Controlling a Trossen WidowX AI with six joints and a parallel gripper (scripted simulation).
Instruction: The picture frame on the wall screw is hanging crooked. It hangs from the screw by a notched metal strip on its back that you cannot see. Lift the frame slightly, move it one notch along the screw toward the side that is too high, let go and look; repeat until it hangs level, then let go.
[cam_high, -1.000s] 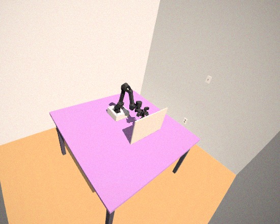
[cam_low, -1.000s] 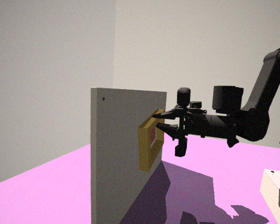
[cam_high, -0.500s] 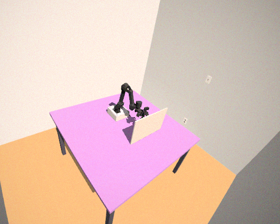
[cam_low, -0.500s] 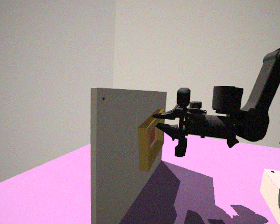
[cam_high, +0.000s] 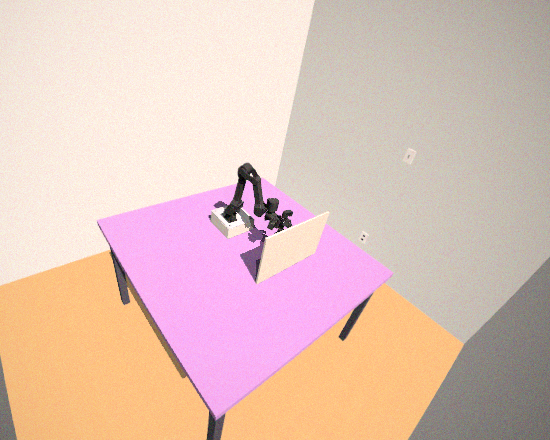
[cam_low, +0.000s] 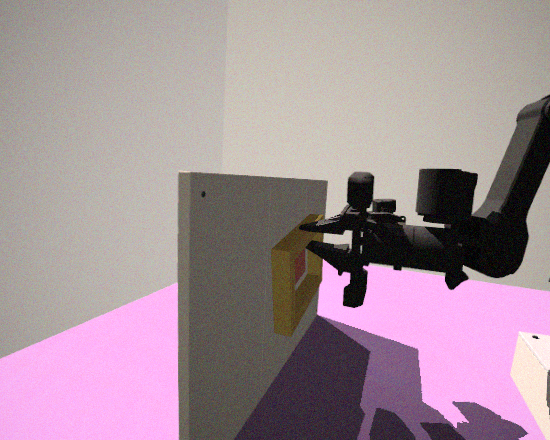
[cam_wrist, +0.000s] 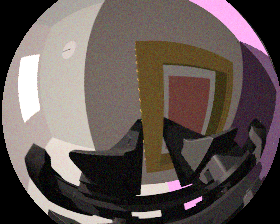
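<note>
The gold picture frame (cam_low: 281, 295) (cam_wrist: 149, 95), with a pale mat and red picture, is at the grey upright panel (cam_low: 225, 260) (cam_wrist: 114, 65). In the exterior view it looks tilted, its far end higher than its near end. My gripper (cam_low: 305, 236) (cam_wrist: 150, 121) is shut on the frame's top bar, one finger above it and one below, inside the opening. In the wrist view this bar runs up and down between the fingers. The screw and notched strip are hidden behind the frame. The top view shows only the panel's back, which hides the frame.
The panel (cam_high: 295, 247) stands on the pink table (cam_high: 200, 300). The arm (cam_high: 257, 192) reaches from its white base block (cam_high: 235, 230) to the panel's picture side. A small dark hole (cam_low: 203, 194) is in the panel's near upper corner. Room walls stand beyond the table.
</note>
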